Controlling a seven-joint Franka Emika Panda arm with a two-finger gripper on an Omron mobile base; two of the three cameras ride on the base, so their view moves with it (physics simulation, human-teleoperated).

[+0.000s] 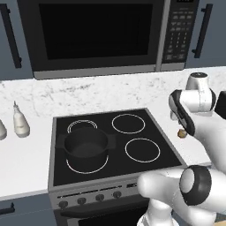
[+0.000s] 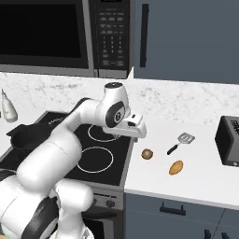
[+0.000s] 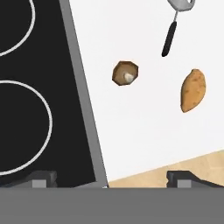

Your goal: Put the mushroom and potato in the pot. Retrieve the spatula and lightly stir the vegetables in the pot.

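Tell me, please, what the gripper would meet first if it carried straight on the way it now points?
Probably the bare white counter beside the stove's right edge. The open gripper points down there, short of the mushroom and the potato, though depth is hard to judge.

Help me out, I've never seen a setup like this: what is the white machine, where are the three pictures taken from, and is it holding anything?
It is a robot arm on a base, in a rendered kitchen. Two pictures come from cameras behind the arm, left and right; the third looks down from its hand. The gripper is open and holds nothing, hovering by the stove's right edge. On the counter lie a mushroom, a potato and a spatula, with a toaster at the far right. An empty pot sits on the stove's front-left burner.
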